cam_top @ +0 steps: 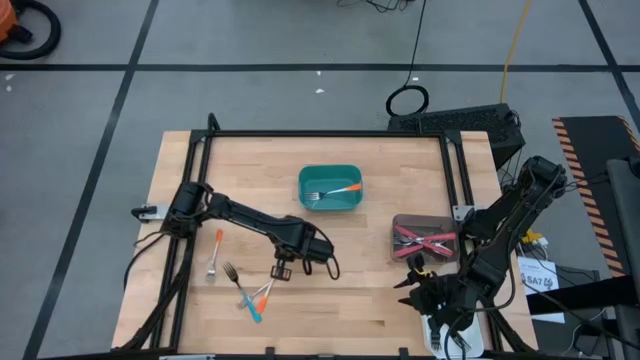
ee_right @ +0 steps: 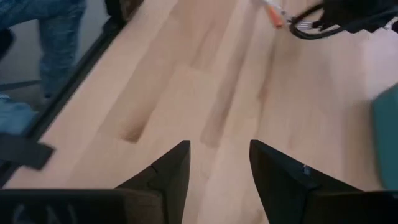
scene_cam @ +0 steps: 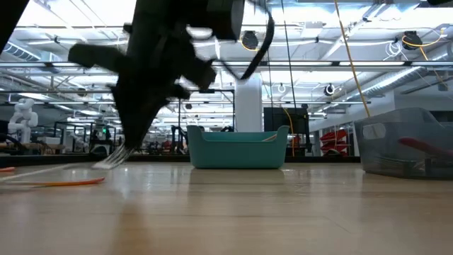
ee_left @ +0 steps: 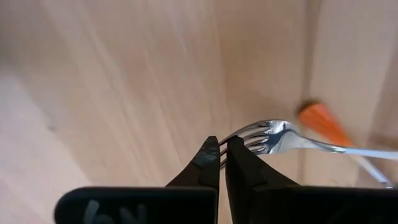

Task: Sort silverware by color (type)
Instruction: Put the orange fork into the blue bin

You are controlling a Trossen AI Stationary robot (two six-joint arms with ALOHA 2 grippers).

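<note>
The high view looks straight down from well above, taking in the whole wooden table (cam_top: pixel 380 300) at frame centre with grey floor around it. The low view sits at tabletop level, facing level across the boards into the room behind, with the teal bin (scene_cam: pixel 237 149) at mid-frame; that same bin (cam_top: pixel 330 188) lies at the centre of the high view. The left wrist view hangs very close over the wood, its fingers (ee_left: pixel 205 165) at bottom centre. The right wrist view looks forward along the tabletop from higher up, its fingers (ee_right: pixel 171 171) along the lower edge.
</note>
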